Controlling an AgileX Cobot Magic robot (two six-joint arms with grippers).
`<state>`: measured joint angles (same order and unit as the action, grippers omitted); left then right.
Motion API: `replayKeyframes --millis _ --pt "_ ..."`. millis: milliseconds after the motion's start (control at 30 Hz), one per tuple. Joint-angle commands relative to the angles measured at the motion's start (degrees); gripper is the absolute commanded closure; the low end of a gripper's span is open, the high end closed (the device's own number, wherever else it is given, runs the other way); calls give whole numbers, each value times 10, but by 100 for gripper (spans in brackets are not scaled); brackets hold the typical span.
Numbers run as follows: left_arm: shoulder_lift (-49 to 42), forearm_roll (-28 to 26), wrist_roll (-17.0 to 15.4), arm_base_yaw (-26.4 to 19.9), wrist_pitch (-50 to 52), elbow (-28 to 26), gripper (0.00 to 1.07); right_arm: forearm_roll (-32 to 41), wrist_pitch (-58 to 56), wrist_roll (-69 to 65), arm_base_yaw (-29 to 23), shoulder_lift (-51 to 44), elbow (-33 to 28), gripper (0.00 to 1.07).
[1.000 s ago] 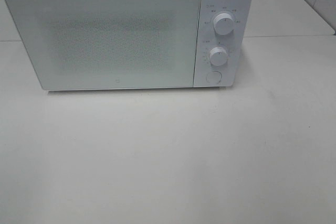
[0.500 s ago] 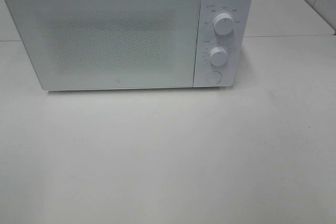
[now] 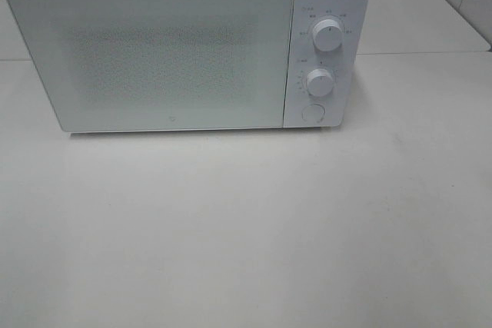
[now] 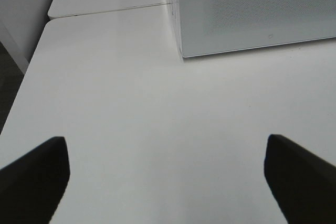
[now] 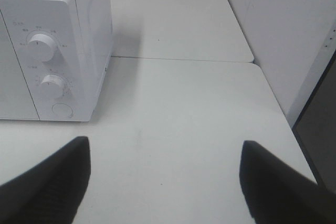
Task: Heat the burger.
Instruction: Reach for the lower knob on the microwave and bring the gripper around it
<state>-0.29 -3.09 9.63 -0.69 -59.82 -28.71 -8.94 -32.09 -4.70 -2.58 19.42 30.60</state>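
Observation:
The burger is out of view in every frame. A white microwave (image 3: 184, 48) stands at the back of the table with its frosted door (image 3: 157, 55) shut; its two knobs (image 3: 328, 37) and a round button (image 3: 312, 112) sit on the right panel. Neither arm shows in the exterior high view. My left gripper (image 4: 165, 182) is open over bare table, in front of the microwave's left corner (image 4: 181, 51). My right gripper (image 5: 165, 179) is open too, over the table to the right of the microwave's control panel (image 5: 44, 72). Nothing lies between either pair of fingers.
The white table (image 3: 246, 236) stretches in front of the microwave. A seam (image 5: 184, 60) joins a second tabletop behind it. A white wall (image 5: 283, 30) borders the right side, and the table's left edge (image 4: 31, 77) drops off to a dark floor.

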Motion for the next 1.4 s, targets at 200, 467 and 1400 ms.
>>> replayKeyframes --millis 200,467,1400 --pt "-11 -1 -2 -3 1 1 14 -2 91 1 3 77 3 31" --pt "-11 -1 -2 -3 1 1 14 -2 152 1 3 164 3 31" --pt "-11 -1 -2 -3 1 1 14 74 556 32 3 429 -69 31"
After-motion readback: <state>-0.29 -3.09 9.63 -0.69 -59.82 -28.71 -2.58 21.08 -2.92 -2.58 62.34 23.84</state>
